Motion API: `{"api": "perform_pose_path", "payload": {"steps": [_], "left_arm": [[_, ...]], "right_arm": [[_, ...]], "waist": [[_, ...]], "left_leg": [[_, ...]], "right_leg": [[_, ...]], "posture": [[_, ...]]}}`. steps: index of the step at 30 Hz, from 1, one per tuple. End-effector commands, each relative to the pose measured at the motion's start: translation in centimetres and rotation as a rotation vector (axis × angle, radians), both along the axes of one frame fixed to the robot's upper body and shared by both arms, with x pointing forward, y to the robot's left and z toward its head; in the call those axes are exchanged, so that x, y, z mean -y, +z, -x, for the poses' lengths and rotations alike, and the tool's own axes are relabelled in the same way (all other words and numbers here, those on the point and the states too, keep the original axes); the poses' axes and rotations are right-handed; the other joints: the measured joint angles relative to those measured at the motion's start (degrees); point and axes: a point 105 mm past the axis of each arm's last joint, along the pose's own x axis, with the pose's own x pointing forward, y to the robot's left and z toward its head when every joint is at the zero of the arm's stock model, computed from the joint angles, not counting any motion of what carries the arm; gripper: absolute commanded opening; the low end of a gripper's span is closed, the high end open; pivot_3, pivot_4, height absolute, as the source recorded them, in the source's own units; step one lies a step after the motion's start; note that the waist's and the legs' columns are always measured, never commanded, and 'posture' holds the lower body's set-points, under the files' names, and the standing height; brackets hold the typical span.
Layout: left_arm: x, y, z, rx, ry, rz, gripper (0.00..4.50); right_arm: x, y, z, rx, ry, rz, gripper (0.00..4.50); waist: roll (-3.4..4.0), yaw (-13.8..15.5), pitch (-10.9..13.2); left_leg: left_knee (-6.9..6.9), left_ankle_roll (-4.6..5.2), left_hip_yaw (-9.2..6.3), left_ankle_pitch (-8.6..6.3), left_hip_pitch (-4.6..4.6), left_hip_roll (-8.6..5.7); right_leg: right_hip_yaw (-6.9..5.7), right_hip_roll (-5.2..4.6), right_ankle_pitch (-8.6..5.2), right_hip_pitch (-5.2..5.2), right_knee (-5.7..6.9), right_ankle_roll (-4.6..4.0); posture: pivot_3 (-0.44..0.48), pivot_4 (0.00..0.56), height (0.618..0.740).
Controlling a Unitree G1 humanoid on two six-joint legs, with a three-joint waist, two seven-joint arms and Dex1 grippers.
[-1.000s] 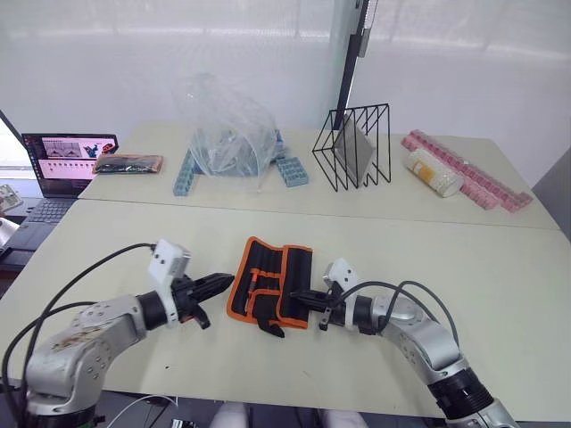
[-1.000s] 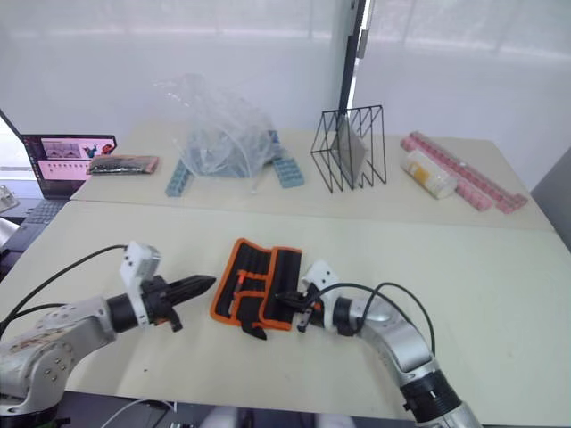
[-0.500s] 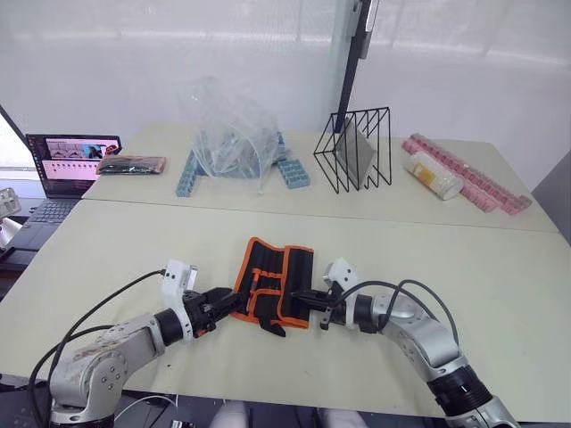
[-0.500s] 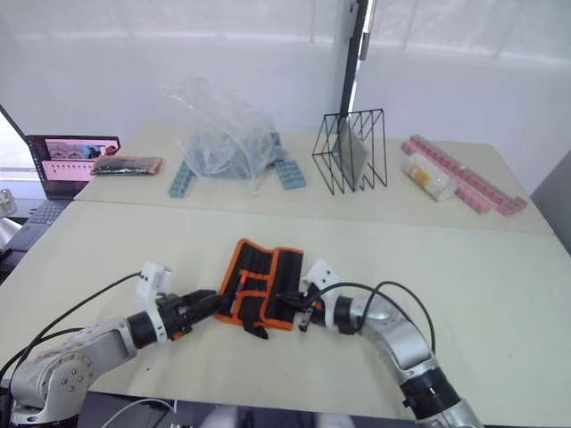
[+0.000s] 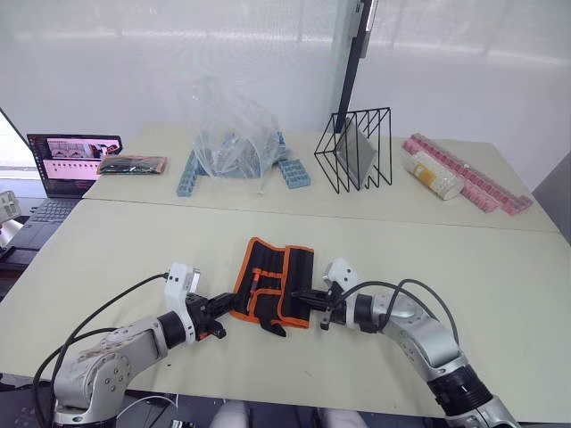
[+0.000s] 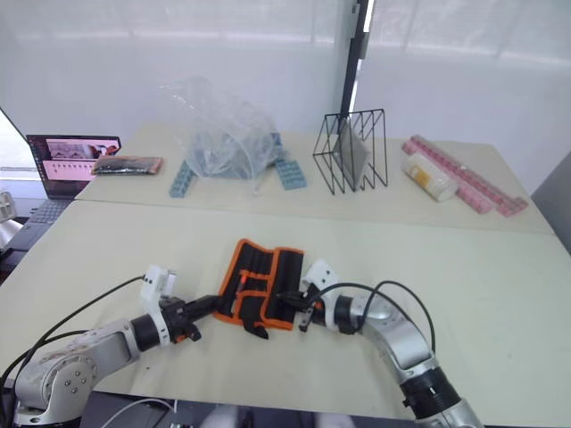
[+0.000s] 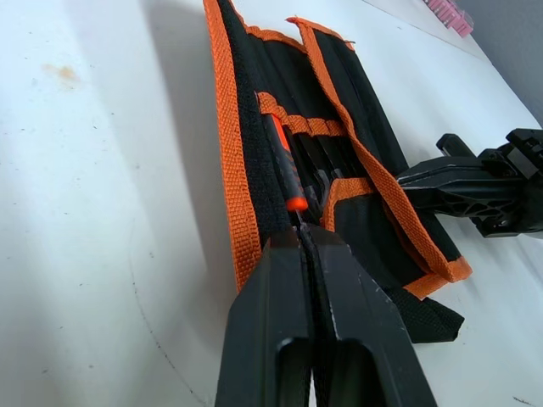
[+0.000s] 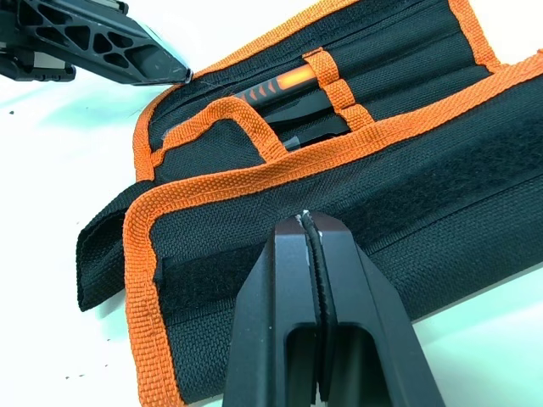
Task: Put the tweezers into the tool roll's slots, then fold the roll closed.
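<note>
The tool roll, black with orange trim, lies open near the table's front edge, its right flap partly folded inward. Slim black tweezers sit in the slots under an orange strip, beside an orange-handled tool. My left gripper is shut, low on the table, its fingertips touching the roll's left orange edge near the front corner. On the other side, my right gripper is also shut, its fingertips resting on the right flap's black fabric. The black strap sticks out at the front.
At the back stand a laptop, a crumpled clear plastic bag over blue blocks, a black wire rack, a pale jar and a row of pink blocks. A small packet lies by the laptop.
My left gripper has dropped toward the table and moved right until its tips reach the roll's left edge. The right arm and the roll have stayed put.
</note>
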Motion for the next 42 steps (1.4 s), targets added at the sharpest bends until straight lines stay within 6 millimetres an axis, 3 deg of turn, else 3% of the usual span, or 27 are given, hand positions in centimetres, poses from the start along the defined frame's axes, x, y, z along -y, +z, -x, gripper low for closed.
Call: {"api": "perform_pose_path", "payload": {"steps": [1, 2, 6, 11, 20, 29, 36, 42], "left_arm": [[-0.1, 1.9, -0.4, 0.092, 0.005, 0.029, 0.03], [-0.5, 2.9, -0.6, 0.127, 0.016, 0.056, 0.03], [-1.6, 4.8, -0.4, 0.179, 0.028, 0.115, 1.17], [-2.4, 2.4, -0.6, 0.092, 0.062, 0.025, 2.8], [-0.2, 0.0, -0.7, 0.031, 0.012, 0.01, 2.8], [-0.1, 0.5, -0.6, 0.044, 0.007, 0.04, 0.02], [-0.3, 0.9, -1.0, 0.064, 0.009, 0.041, 0.02], [-0.9, 2.7, -1.5, 0.117, -0.041, 0.006, 0.02]], "right_arm": [[1.7, -2.3, -0.5, -0.058, -0.072, 0.092, 0.0], [1.7, -2.4, -0.5, -0.058, -0.07, 0.098, 0.0], [1.7, -2.6, -0.3, -0.059, -0.068, 0.106, 0.0], [1.8, -2.7, -0.2, -0.062, -0.067, 0.11, 0.0], [2.1, -2.5, -0.4, -0.053, -0.077, 0.118, 0.0], [2.1, -2.6, -0.3, -0.046, -0.079, 0.121, 0.0], [1.8, -2.7, -0.1, -0.036, -0.071, 0.128, 0.0], [0.4, -2.6, 0.1, -0.013, -0.051, 0.122, 0.0]], "waist": [[0.0, 0.0, 0.0], [-0.01, 0.0, 0.0], [0.0, 0.0, 0.0], [0.0, 0.0, 0.0], [-0.01, 0.0, 0.0], [-0.01, 0.0, 0.0], [0.0, 0.1, 0.0], [0.0, 0.0, 0.1]], "left_leg": [[0.0, 0.0, 0.0, 0.0, -0.01, 0.0], [0.0, 0.0, -0.01, 0.0, -0.01, 0.0], [0.0, 0.0, -0.13, 0.0, -0.02, 0.04], [-0.02, 0.0, -0.24, 0.0, 0.02, -0.01], [-0.05, 0.0, -0.28, 0.0, -0.02, 0.01], [-0.06, 0.0, -0.34, 0.0, -0.03, 0.03], [-0.07, -0.01, -0.36, 0.0, -0.05, 0.03], [-0.09, -0.01, -0.41, 0.0, -0.08, 0.03]], "right_leg": [[0.0, 0.0, 0.0, 0.0, 0.0, 0.0], [0.0, 0.0, 0.0, -0.01, 0.0, 0.0], [-0.01, -0.01, 0.0, -0.02, 0.0, 0.0], [0.01, -0.03, -0.06, 0.01, -0.02, 0.09], [0.01, -0.03, -0.04, -0.02, -0.06, 0.06], [0.0, -0.07, -0.06, -0.02, -0.08, 0.08], [0.0, -0.09, -0.11, -0.02, -0.12, 0.18], [-0.01, -0.08, -0.12, -0.06, -0.14, 0.18]], "posture": [[0.0, 0.15, 0.72], [0.0, 0.15, 0.72], [0.0, 0.15, 0.72], [0.0, 0.15, 0.72], [0.0, 0.15, 0.72], [0.0, 0.15, 0.72], [0.0, 0.15, 0.72], [0.0, 0.15, 0.72]]}}
